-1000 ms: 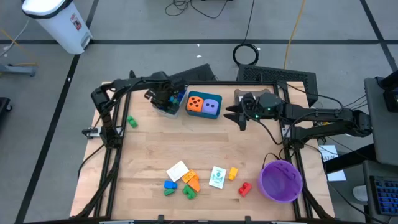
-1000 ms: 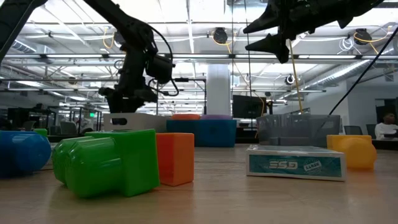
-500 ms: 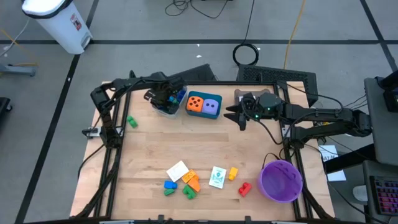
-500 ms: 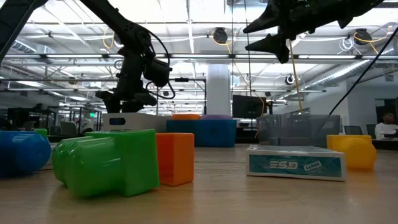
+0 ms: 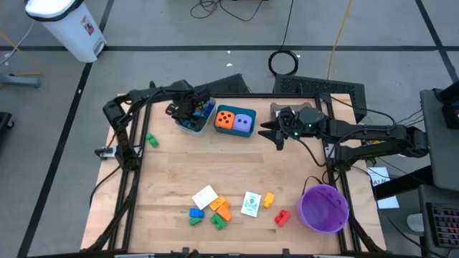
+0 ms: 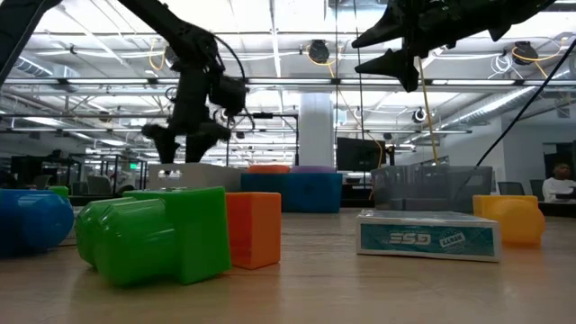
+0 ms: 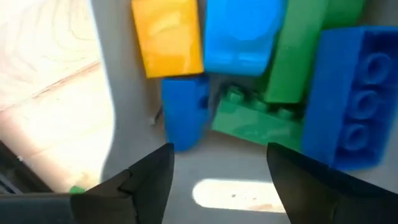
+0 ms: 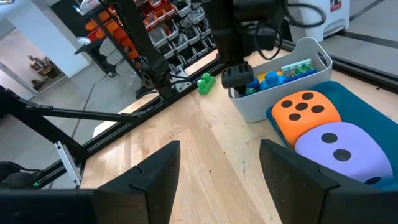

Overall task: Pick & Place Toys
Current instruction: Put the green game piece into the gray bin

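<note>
**Left gripper above grey tray, nothing held; loose toys wait at near edge**

Near edge of the table (image 5: 165, 179): a loose cluster of toys not yet sorted. Count from the high view: one blue brick (image 5: 195, 213), two green bricks (image 5: 217, 222), two orange bricks (image 5: 221, 209), one yellow brick (image 5: 269, 199), one red brick (image 5: 282, 217), and two white picture cards (image 5: 250, 203). The round purple bowl (image 5: 323, 208) sits at the near right corner; I cannot tell whether anything is in it.

Mid-left: one stray green brick (image 5: 151, 140) lies alone near the left arm's frame, well apart from the cluster.

Far side: the left gripper (image 7: 219, 163) hangs over the grey tray (image 5: 193, 126), jaws apart, with nothing between them. Directly below lie one yellow, three blue and two green bricks; the placement reads as a drop-off point for bricks. Judgement: a release is done or finishing here, so the next fetch likely comes from the near cluster.

Just beside it, the teal tray (image 5: 234, 131) holds two dice side by side, touching: orange die (image 5: 225, 119) and purple die (image 5: 245, 121). The big dice appear to be kept apart from the bricks.

The right gripper (image 5: 273, 133) waits raised beside the teal tray, fingers parted and empty.
</note>
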`<action>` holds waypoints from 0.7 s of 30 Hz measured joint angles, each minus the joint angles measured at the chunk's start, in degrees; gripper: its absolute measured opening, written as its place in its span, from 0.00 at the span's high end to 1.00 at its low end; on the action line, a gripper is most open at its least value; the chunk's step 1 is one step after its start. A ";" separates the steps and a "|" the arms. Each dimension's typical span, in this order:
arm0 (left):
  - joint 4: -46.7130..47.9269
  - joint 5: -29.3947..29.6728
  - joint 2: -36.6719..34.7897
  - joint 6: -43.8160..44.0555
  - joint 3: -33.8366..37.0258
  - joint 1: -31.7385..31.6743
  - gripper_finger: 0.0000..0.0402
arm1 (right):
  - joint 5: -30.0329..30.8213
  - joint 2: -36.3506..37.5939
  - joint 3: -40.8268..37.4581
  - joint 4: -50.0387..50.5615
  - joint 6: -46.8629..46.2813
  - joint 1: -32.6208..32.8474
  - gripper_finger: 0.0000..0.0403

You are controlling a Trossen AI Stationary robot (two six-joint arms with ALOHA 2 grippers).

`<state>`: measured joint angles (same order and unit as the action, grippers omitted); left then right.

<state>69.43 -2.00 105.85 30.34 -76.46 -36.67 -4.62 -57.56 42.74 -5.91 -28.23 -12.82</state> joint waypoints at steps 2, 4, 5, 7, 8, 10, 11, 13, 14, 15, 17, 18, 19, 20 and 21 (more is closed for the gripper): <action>0.43 0.08 -0.91 -0.25 -1.39 0.00 0.34 | 0.00 0.01 0.00 0.00 0.00 0.00 0.47; 0.47 0.36 -2.41 -0.45 -3.21 0.02 0.35 | 0.00 0.01 0.00 -0.04 -0.02 0.00 0.47; 0.42 0.59 -3.27 -0.49 -3.96 0.00 0.36 | 0.00 0.00 0.00 -0.04 -0.02 0.00 0.47; 0.72 1.55 -5.04 -1.26 -5.89 0.00 0.37 | -0.02 0.01 0.00 -0.04 -0.20 0.00 0.47; 1.00 2.12 -6.22 -1.93 -6.72 0.00 0.37 | -0.05 0.01 0.00 -0.04 -0.26 0.00 0.47; 1.05 3.12 -8.93 -3.28 -8.07 0.00 0.38 | -0.09 0.00 0.00 -0.04 -0.92 0.00 0.47; 1.22 3.50 -10.39 -3.64 -8.34 0.00 0.38 | -0.11 0.00 0.00 -0.04 -1.10 0.00 0.47; 1.49 4.03 -13.19 -4.52 -8.40 0.00 0.38 | -0.13 0.00 0.00 0.06 -1.13 0.01 0.47; 2.06 4.45 -14.53 -4.82 -8.40 0.00 0.38 | -0.15 0.02 0.00 0.08 -1.22 0.02 0.47; 3.03 5.10 -15.86 -5.12 -8.40 -0.01 0.38 | -0.15 0.02 0.00 0.13 -1.51 0.02 0.47; 5.64 6.87 -18.25 -5.75 -8.40 -0.07 0.38 | -0.15 0.00 0.00 0.15 -2.53 0.02 0.47; 7.61 7.95 -19.28 -5.80 -8.40 -0.10 0.38 | -0.17 0.02 0.00 0.15 -2.79 0.02 0.47; 9.67 8.99 -20.15 -5.49 -8.40 -0.13 0.38 | -0.17 0.00 0.00 0.15 -2.80 0.04 0.47; 11.82 10.04 -20.86 -4.63 -8.40 -0.11 0.38 | -0.17 0.02 0.00 0.15 -2.79 0.04 0.47; 13.98 11.05 -21.48 -3.43 -8.40 -0.11 0.38 | -0.17 0.00 0.00 0.17 -2.75 0.04 0.47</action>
<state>83.41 9.05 84.37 26.91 -84.86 -36.77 -4.80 -57.56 42.74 -5.74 -30.98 -12.78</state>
